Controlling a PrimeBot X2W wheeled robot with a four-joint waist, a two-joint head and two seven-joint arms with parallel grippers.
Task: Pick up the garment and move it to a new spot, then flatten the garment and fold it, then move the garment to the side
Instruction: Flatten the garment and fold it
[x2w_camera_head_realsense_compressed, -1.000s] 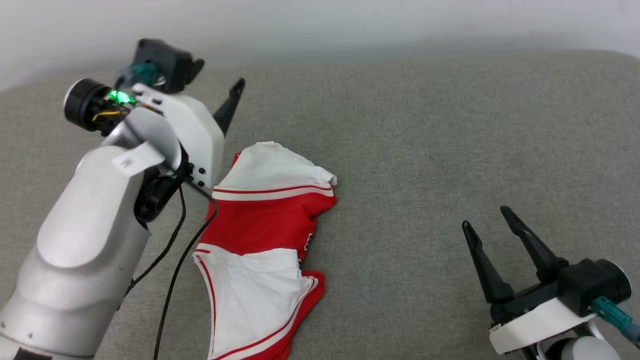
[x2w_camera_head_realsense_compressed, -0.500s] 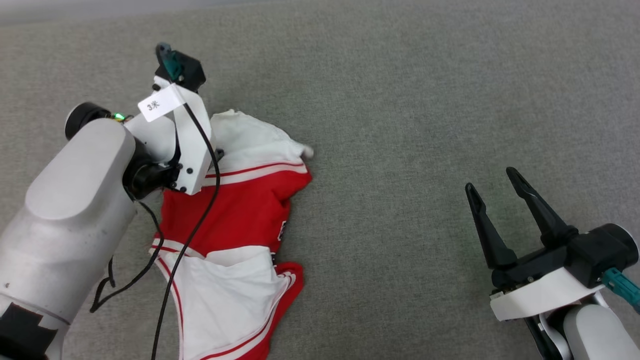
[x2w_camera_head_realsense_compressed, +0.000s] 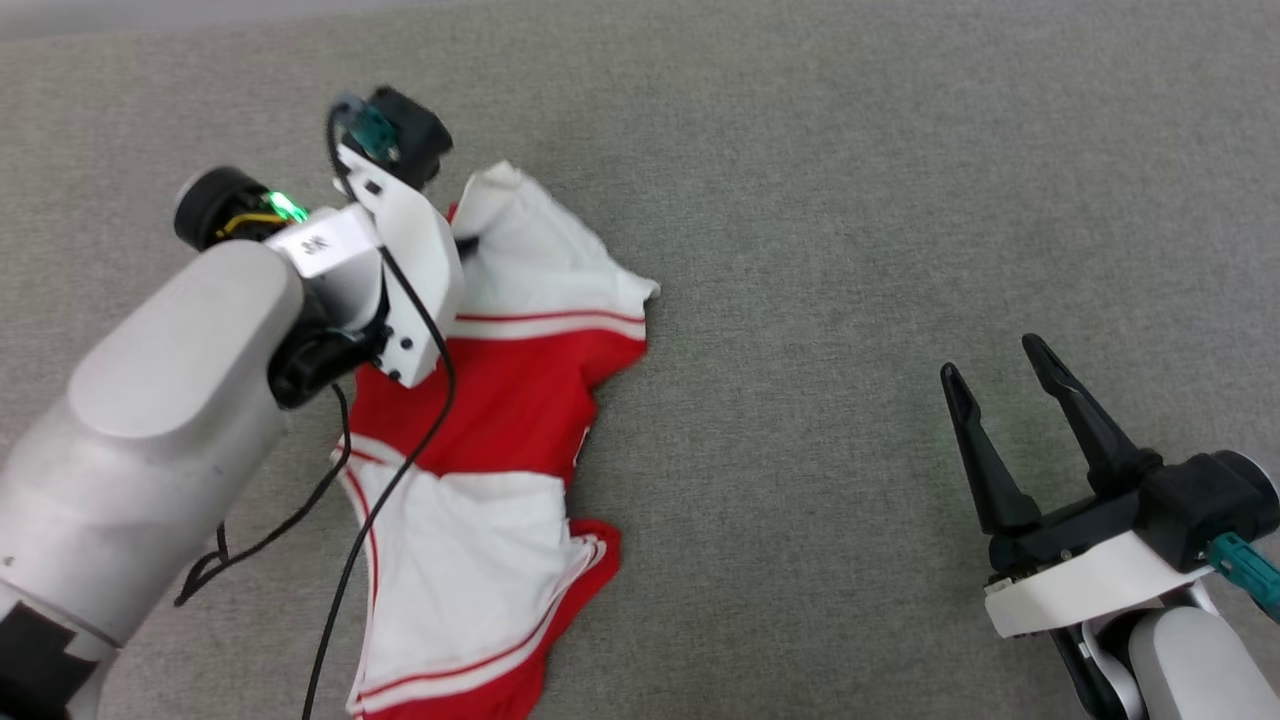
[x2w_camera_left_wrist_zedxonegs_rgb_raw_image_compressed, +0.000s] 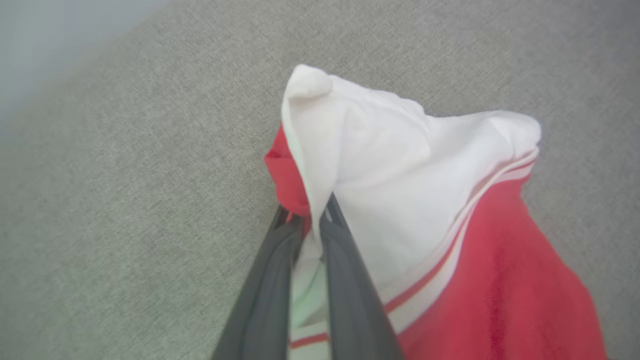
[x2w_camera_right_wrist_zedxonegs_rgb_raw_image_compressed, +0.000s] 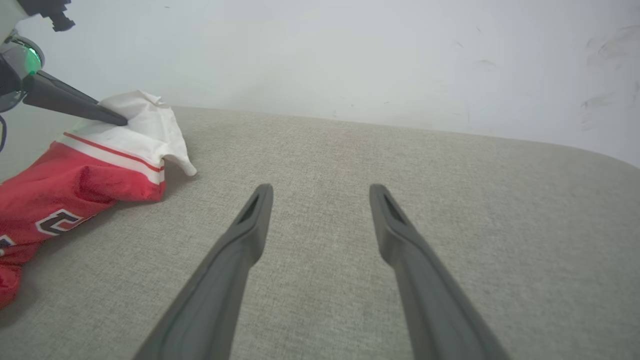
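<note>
The setting is an indoor robot test station, lab-type rather than domestic. Indicators:
- A wide bench (x2w_camera_head_realsense_compressed: 900, 200) is covered edge to edge in grey woven fabric and has a rounded far corner.
- A bare white wall (x2w_camera_right_wrist_zedxonegs_rgb_raw_image_compressed: 350, 60) stands directly behind it, with faint scuff marks.
- The left arm (x2w_camera_head_realsense_compressed: 170, 400) carries an exposed black cable (x2w_camera_head_realsense_compressed: 322, 650) and a taped paper label (x2w_camera_head_realsense_compressed: 318, 243).

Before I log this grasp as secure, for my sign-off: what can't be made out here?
- Tips of the left gripper: head view, mostly covered by its own wrist housing.
- How deep it pinches the garment: left wrist view, blurred, white sleeve draped over the fingers.
- Lettering: folded under; right wrist view's left edge cuts the rest.
- Garment's near end: cut by the head view's bottom edge.
</note>
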